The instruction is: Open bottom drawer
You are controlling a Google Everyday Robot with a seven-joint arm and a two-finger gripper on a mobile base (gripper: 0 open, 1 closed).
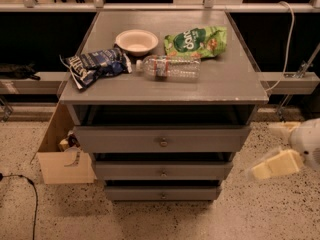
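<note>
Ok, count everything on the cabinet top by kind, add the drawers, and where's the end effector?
Snack bags: 2, blue bag, green bag
Bowls: 1
Plastic bottles: 1
Drawers: 3, top drawer, middle drawer, bottom drawer
Total: 7
End effector: low right of the drawers, touching nothing.
</note>
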